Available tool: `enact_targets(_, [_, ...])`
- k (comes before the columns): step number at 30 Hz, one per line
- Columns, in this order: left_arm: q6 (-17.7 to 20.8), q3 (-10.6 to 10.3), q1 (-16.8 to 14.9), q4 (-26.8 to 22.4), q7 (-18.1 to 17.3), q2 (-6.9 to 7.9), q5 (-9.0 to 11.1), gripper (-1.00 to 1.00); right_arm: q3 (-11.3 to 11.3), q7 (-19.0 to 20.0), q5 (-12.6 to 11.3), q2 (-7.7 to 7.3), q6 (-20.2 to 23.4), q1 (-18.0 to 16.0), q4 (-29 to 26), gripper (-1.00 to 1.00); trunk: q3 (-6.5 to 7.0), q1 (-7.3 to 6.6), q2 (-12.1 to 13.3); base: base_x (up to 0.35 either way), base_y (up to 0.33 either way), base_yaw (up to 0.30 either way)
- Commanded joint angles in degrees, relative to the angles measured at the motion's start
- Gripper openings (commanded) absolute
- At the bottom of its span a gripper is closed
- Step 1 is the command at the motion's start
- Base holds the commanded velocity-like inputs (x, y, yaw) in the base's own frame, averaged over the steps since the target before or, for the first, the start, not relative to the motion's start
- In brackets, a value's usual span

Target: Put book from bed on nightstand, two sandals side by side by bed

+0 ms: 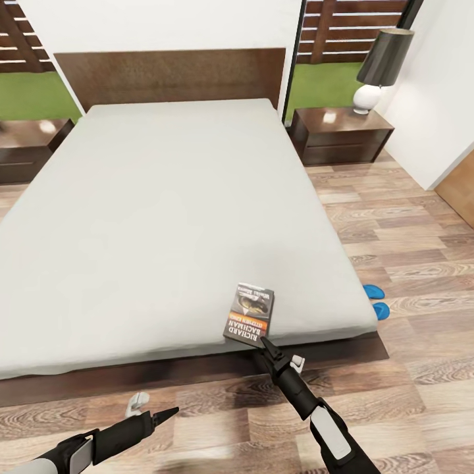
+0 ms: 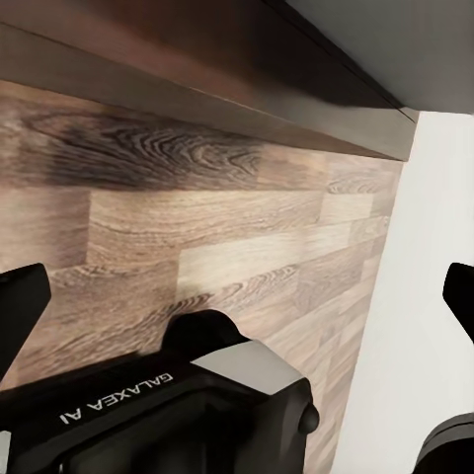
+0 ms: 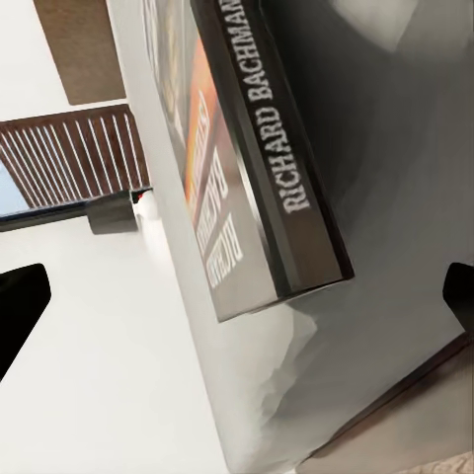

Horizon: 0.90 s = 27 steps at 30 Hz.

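Nothing looks finished: the book (image 1: 249, 313) lies near the bed's (image 1: 164, 217) foot edge, both sandals (image 1: 376, 301) sit on the floor beside the bed's corner. Right gripper (image 1: 265, 342), jaws spread, nears the book; left gripper (image 1: 158, 411) hangs open.

A: What lies beyond the left gripper (image 2: 237, 296)?
B: Wood-plank floor (image 2: 197, 227), then the bed's dark-brown frame (image 2: 197, 74) running across beyond the jaws.
A: The jaws?
B: Spread wide, nothing between them. A white surface (image 2: 415, 296) lies toward one fingertip (image 2: 459, 291).
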Motion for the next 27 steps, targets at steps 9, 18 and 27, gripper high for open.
enact_targets(9, [0.6, -0.5, 0.0, 0.0, -0.2, 0.02, 0.6, 1.0, -0.2, 0.1, -0.4, 0.05, 0.6, 0.0, 0.0, 1.0, -0.75, 0.87, -1.6, 0.0, 0.0, 0.0])
enact_targets(18, [0.6, -0.5, 0.0, 0.0, -0.2, 0.02, 0.6, 1.0, -0.1, 0.1, -0.4, 0.05, 0.6, 0.0, 0.0, 1.0, -0.93, 1.09, -2.0, 0.0, 0.0, 0.0])
enact_targets(27, [0.6, -0.5, 0.0, 0.0, -0.3, 0.02, 0.6, 1.0, -0.2, 0.1, -0.4, 0.05, 0.6, 0.0, 0.0, 1.0, -0.93, 1.09, -2.0, 0.11, 0.0, 0.0])
